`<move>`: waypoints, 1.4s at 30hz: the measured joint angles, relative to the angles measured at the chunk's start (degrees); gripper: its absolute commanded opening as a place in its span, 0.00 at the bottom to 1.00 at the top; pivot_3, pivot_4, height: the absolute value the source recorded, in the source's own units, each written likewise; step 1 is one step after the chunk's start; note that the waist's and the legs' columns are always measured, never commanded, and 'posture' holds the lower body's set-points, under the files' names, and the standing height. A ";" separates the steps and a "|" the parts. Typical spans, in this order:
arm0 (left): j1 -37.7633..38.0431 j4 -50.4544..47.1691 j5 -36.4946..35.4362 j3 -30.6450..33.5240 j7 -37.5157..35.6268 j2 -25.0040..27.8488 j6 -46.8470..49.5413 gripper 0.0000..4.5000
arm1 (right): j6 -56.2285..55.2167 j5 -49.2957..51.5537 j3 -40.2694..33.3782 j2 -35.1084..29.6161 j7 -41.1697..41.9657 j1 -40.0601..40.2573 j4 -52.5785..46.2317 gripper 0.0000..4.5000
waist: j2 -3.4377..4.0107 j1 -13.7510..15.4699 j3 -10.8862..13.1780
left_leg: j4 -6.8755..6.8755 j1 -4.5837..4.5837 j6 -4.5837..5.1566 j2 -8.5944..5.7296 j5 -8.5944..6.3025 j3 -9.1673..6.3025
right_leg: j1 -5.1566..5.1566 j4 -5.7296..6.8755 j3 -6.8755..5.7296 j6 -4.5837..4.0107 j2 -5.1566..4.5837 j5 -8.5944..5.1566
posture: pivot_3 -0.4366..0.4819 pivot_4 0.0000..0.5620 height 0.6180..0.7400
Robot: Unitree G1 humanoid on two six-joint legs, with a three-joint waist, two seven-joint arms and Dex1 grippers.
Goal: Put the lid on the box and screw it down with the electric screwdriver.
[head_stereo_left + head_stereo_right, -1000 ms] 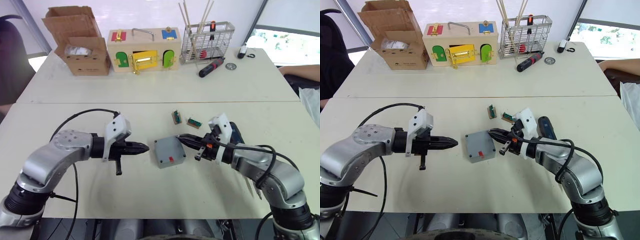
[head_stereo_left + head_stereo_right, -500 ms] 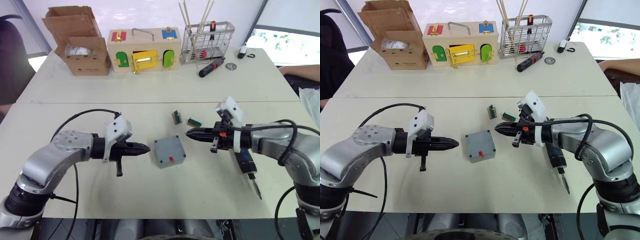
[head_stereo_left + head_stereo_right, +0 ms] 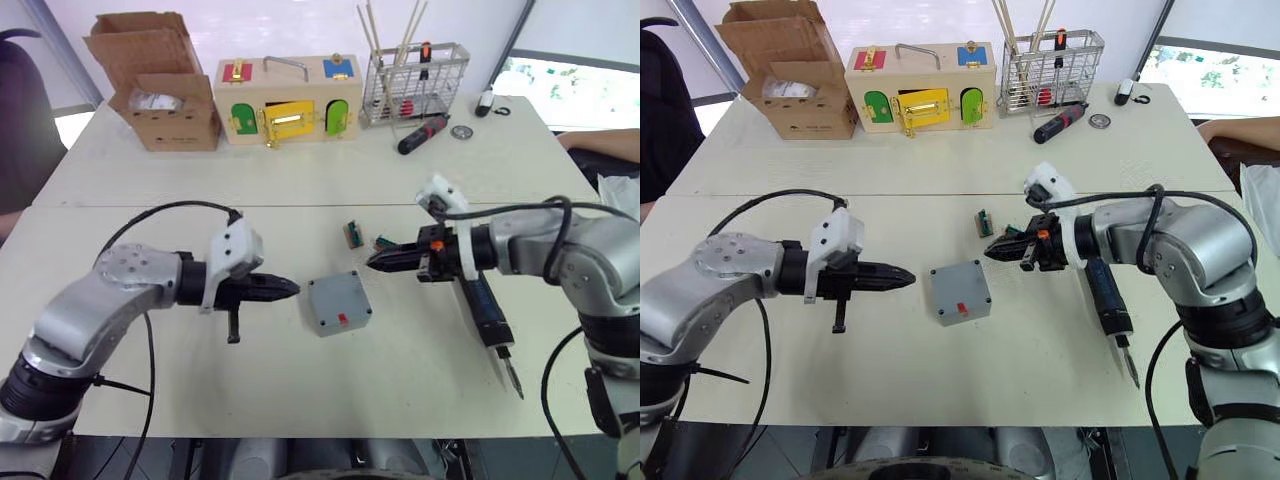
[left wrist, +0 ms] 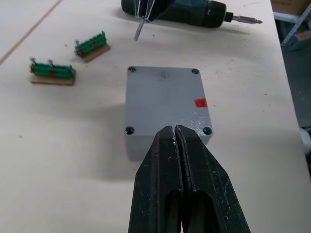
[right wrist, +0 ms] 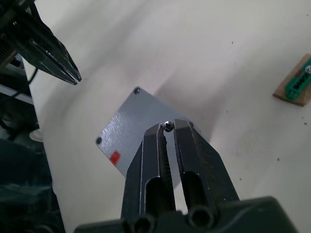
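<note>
One tiny screw [image 5: 168, 126] pinched in my right pincer [image 3: 992, 252], hovering right of the lidded box [image 3: 339, 304] mid-worktop; left pincer [image 3: 290, 289] pressed together. Slightest slip and it'll drop.

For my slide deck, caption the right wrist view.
Right claw pinching a small screw above the closed grey box, left claw beyond.
</note>
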 measured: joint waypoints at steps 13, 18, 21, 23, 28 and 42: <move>1.14 -0.12 0.36 -0.02 0.27 -0.15 -0.36 0.00 | 1.46 -1.22 5.32 1.75 2.11 -2.52 2.66 0.01 | 0.00 0.06 0.00 | 0.00 -0.06 0.00 -0.01 0.00 0.01 | -0.06 0.00 0.00 0.00 -0.03 0.00 | 0.48 0.27 1.00; 1.45 -0.29 0.35 -0.10 0.71 -1.11 -0.36 0.00 | 1.15 -2.50 6.06 2.13 2.18 -2.53 3.56 0.01 | 0.00 0.02 0.00 | 0.00 -0.06 0.00 0.00 0.00 0.01 | -0.07 0.01 0.00 0.00 -0.02 0.00 | 0.48 0.27 1.00; 1.60 -0.26 0.39 -0.18 0.96 -1.38 -0.36 0.00 | 1.10 -3.37 6.10 2.37 2.20 -2.53 4.38 0.01 | 0.00 0.03 0.00 | 0.00 -0.06 0.00 0.00 0.00 0.00 | -0.08 0.01 0.00 0.00 -0.03 0.00 | 0.48 0.27 1.00; 1.63 -0.27 0.39 -0.18 1.17 -1.48 -0.35 0.00 | 1.10 -3.47 6.10 2.57 2.26 -2.55 4.40 0.01 | 0.00 0.02 0.00 | 0.00 -0.06 0.00 0.00 0.00 0.00 | -0.08 0.01 0.00 0.00 -0.02 0.00 | 0.48 0.27 1.00; 1.63 -0.27 0.38 -0.49 1.81 -1.96 -0.15 0.00 | 1.09 -3.88 6.09 2.78 2.29 -3.28 4.90 0.01 | 0.00 0.04 0.00 | 0.00 -0.06 0.00 -0.01 0.00 0.00 | -0.08 0.01 0.00 0.00 -0.03 0.00 | 0.48 0.27 1.00; 1.54 -0.28 0.23 -0.59 3.06 -2.27 0.34 0.00 | 0.35 -5.15 6.10 3.13 3.06 -3.24 5.49 0.01 | 0.00 0.03 0.00 | 0.00 -0.06 0.00 0.00 0.00 0.00 | -0.08 0.01 0.00 0.00 -0.03 0.00 | 0.48 0.27 1.00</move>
